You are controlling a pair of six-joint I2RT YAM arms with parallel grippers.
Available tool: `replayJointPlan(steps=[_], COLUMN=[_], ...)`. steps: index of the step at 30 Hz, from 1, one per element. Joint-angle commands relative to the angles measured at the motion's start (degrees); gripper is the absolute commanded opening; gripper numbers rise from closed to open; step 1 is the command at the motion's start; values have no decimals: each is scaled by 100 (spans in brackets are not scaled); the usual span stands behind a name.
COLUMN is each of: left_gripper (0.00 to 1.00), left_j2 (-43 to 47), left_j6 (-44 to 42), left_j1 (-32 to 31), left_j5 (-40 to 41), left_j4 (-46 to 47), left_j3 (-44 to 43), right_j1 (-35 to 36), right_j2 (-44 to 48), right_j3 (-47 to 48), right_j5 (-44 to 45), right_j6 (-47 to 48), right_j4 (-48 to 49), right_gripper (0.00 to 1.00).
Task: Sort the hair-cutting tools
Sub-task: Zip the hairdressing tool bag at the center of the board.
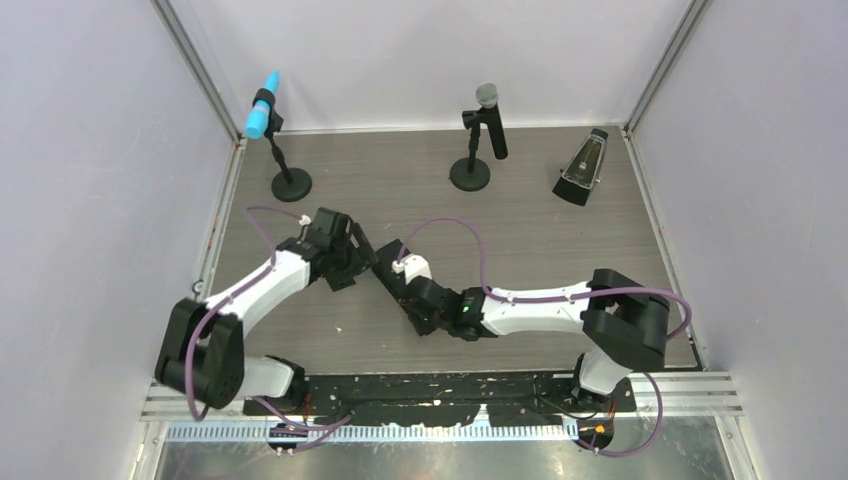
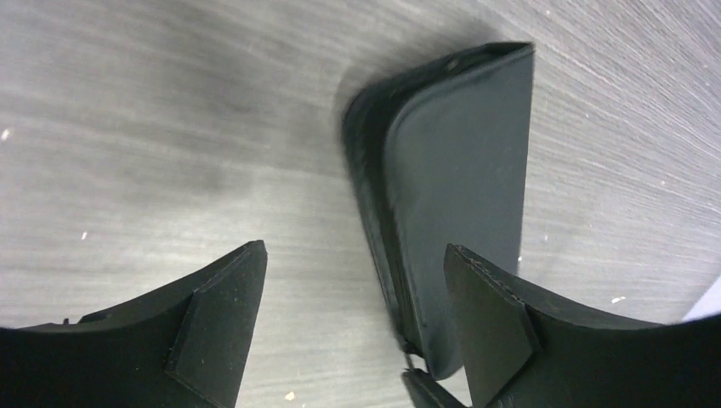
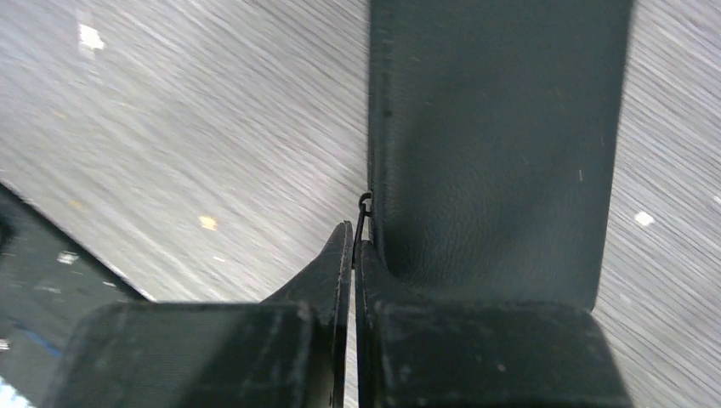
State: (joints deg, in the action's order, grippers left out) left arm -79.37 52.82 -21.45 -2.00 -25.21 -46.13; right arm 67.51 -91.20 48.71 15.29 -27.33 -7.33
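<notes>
A black zip case (image 1: 388, 268) lies on the wood-grain table between my two grippers. No hair-cutting tools are in view. The left wrist view shows the case (image 2: 459, 187) with its zipped edge running up between the fingers. My left gripper (image 2: 353, 251) stands open over the case's end, its right finger (image 2: 493, 323) above the lid. My right gripper (image 3: 353, 238) is shut on the thin metal zip pull (image 3: 364, 211) at the edge of the case (image 3: 493, 144). From above, the left gripper (image 1: 357, 255) and the right gripper (image 1: 418, 298) sit at opposite ends of the case.
A microphone with a blue head (image 1: 265, 115) stands at the back left on a round base (image 1: 291, 184). A grey-headed microphone (image 1: 487, 118) stands at the back middle. A dark wedge-shaped object (image 1: 583, 168) sits at the back right. Walls close in the table on three sides.
</notes>
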Motion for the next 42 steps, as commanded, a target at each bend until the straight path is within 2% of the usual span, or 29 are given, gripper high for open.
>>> replayJointPlan(steps=[1,7,12,15,20,23,26,29,30,35,42], left_gripper=[80,80,70,59,51,41,27,3,0,0,0], left_j2=[1009,1809,1764,1544,1303,1121,997,950,937,915,800], left_j6=[442,794,1029,1159,1388,1450,1476,1449,1420,1101,782], left_j1=[10,-53,-410,-641,-1064,-1098,-1101,-1104,-1100,-985,-852], left_j5=[-68,-619,-906,-1055,-877,-850,-848,-810,-782,-533,-646], left_j4=[46,454,813,984,1183,1147,1133,1096,1007,534,401], left_j3=[610,1378,1554,1539,1504,1499,1484,1457,1430,1212,1168], right_j1=[292,360,360,358,359,360,358,364,361,360,130], right_j2=[-299,-548,-577,-547,-527,-499,-428,-330,-272,171,1200], right_j3=[681,923,839,791,740,697,597,477,457,61,-852], right_j5=[-44,-29,-25,14,18,37,88,107,126,398,1187], right_j6=[-302,-265,-305,-321,-348,-335,-335,-318,-304,-192,-219], right_j4=[653,707,707,709,707,707,707,687,623,21,-643], right_gripper=[5,5,5,5,5,5,5,5,5,5,5])
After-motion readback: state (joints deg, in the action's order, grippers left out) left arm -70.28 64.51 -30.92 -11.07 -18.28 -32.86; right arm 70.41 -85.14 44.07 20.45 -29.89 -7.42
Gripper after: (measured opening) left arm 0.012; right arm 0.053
